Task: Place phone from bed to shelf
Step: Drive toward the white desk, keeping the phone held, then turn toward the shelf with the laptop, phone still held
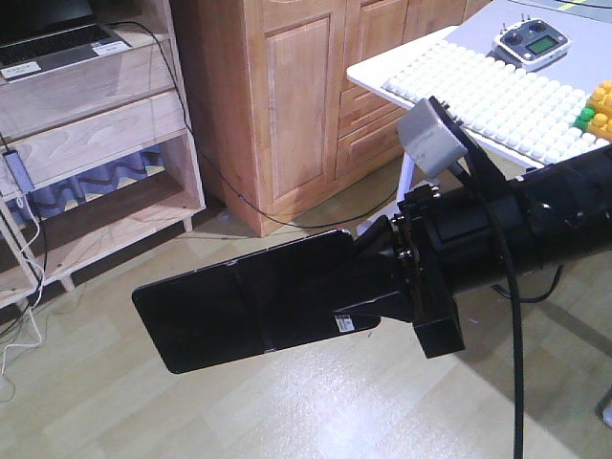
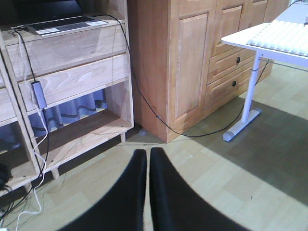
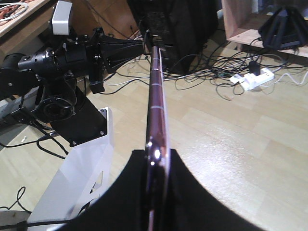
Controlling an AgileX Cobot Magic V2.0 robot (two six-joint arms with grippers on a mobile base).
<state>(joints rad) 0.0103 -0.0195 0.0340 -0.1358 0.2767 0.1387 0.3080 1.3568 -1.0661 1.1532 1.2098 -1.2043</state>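
My right gripper (image 3: 157,159) was clamped on the phone (image 1: 244,311), which hung over pale wood floor (image 1: 316,411), right of the shelf (image 1: 96,143) and clear of it. My left gripper (image 2: 147,161) looked pressed together, seemingly empty. A wooden cabinet (image 1: 296,105) stood beside the shelf.

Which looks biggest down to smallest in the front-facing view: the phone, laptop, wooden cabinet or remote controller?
1. wooden cabinet
2. phone, though nearness to the camera inflates it
3. laptop, partly cut off by the frame
4. remote controller
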